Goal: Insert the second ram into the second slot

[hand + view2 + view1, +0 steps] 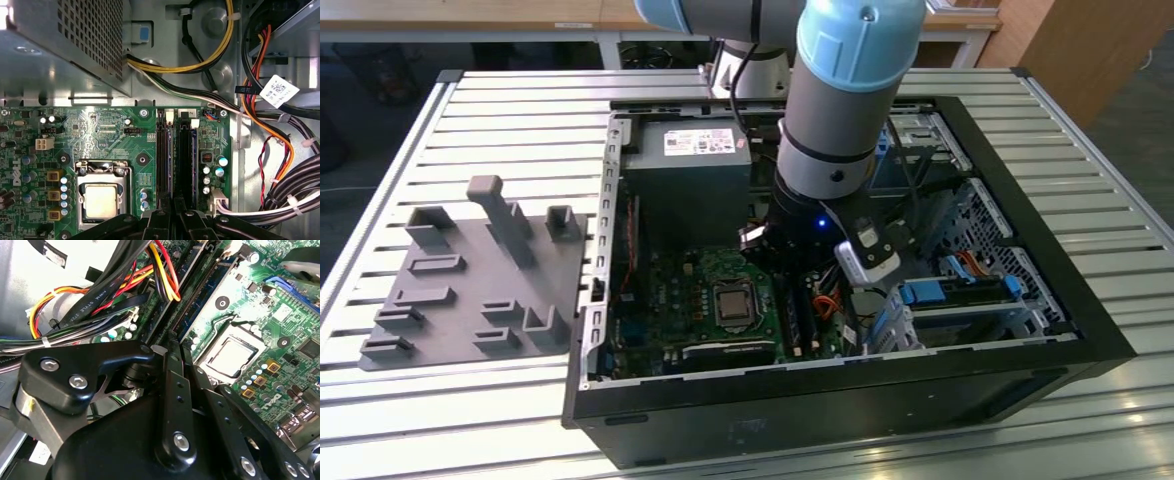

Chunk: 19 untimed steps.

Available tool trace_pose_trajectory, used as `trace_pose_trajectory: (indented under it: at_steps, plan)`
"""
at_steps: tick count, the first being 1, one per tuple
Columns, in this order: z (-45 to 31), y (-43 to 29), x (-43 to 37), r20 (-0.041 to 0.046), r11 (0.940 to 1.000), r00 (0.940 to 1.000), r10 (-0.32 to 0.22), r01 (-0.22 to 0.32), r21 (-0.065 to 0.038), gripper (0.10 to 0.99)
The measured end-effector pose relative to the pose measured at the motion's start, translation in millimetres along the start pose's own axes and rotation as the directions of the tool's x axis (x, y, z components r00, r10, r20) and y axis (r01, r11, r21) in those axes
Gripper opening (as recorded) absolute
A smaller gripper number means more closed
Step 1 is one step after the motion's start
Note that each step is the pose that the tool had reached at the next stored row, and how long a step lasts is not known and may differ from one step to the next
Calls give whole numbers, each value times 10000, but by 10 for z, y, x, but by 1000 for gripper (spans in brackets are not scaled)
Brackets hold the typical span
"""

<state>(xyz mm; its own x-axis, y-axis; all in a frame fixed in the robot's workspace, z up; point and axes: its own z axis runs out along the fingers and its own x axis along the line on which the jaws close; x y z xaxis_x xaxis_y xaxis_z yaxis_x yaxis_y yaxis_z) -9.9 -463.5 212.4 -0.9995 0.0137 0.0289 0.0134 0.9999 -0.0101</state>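
The second ram [188, 160], a thin dark-blue stick, stands edge-up in the filled memory slot nearer the processor socket [102, 197]. The stick [220, 274] also runs away from the fingertips in the second wrist view. My gripper [172, 207] sits over the middle of that slot's length, its black fingers [172, 385] drawn together in line with the stick. The part of the stick under the fingers is hidden. A neighbouring slot [162, 155] runs alongside, farther from the socket. In the exterior view my arm [834, 130] reaches down into the open computer case [854, 390].
The power supply box [687, 150] sits at the back of the case. Thick cable bundles [280, 190] run close beside the slots. Blue drive-bay clips [927, 292] sit at the exterior view's right. A grey parts fixture [467, 280] lies on the slatted table beside the case.
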Motion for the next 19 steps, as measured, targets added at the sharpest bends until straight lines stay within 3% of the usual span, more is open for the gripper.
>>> trace_pose_trajectory:
  at_steps: [2,3,8,15,17,19]
  plan:
    - [0,0,0,1,10000,10000,0,0,2,145]
    - [1,0,0,0,10000,10000,0,0,0,208]
    - [-11,0,0,0,10000,10000,0,0,-2,208]
    - [-161,-1,5,-16,10000,10000,0,0,-2,208]
    - [-192,-2,5,-21,10000,10000,-1,1,0,196]
    - [-194,-1,5,-21,10000,10000,0,0,-4,106]
